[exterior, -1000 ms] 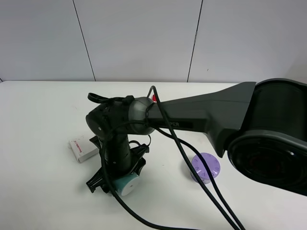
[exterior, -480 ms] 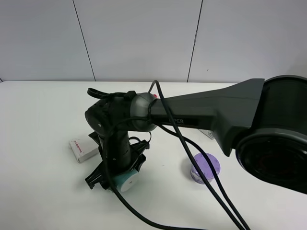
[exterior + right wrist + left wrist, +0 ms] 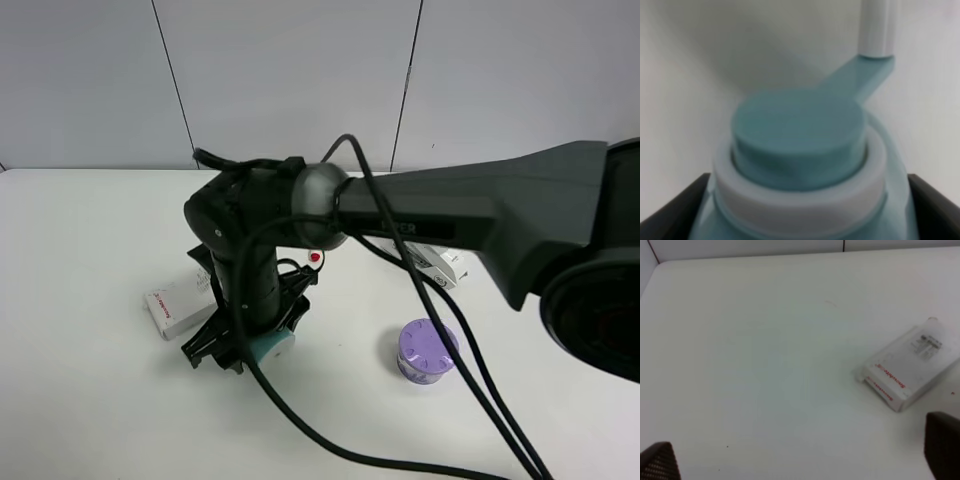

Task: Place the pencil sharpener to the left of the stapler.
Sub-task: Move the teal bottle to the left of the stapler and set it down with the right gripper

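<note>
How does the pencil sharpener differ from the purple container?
The pencil sharpener is teal with a white band; the purple container is purple. The sharpener sits clamped in the right gripper; the container stands free on the table. Both are small and round.

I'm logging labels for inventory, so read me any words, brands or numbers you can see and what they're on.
Nothing can be read for certain.
White box, side edge: red lettering, too blurred to read.
White box, top face: small black print, too small to read.
Pencil sharpener: no text showing.
Purple container: no text showing.
</note>
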{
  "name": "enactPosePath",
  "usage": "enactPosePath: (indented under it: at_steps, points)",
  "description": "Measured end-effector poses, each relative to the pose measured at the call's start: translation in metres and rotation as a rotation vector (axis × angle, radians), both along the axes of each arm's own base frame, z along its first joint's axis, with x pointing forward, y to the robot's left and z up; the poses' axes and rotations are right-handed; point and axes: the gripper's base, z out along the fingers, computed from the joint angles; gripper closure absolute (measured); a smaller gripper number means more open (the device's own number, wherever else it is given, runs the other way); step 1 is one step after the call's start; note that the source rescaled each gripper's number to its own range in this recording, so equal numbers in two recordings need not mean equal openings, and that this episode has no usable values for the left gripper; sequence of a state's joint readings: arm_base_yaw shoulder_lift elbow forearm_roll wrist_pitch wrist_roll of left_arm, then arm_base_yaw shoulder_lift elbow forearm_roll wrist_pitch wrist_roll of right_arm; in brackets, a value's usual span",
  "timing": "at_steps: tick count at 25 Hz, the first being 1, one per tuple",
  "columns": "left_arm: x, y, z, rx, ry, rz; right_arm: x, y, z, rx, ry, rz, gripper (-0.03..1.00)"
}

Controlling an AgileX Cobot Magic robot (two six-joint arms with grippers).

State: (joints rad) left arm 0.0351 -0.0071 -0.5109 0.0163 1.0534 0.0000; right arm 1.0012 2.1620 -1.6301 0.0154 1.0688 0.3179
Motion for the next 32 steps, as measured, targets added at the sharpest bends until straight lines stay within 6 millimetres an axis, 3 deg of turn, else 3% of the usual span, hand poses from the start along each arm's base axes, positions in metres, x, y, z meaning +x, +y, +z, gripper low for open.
enactPosePath:
  at_steps: [6,14,20,27,32]
  points:
    - [0.0,0.0,0.0,0.0,0.0,0.0,0.021,-0.021,0.026,0.015,-0.033,-0.057,0.97]
    - [0.0,0.0,0.0,0.0,0.0,0.0,0.035,-0.051,0.028,-0.038,-0.031,-0.099,0.97]
    - [0.0,0.0,0.0,0.0,0.0,0.0,0.028,-0.105,0.016,-0.031,-0.034,-0.175,0.97]
    - [0.0,0.0,0.0,0.0,0.0,0.0,0.03,-0.187,0.028,0.043,-0.112,-0.335,0.97]
    - [0.0,0.0,0.0,0.0,0.0,0.0,0.04,-0.218,0.038,0.058,-0.178,-0.305,0.97]
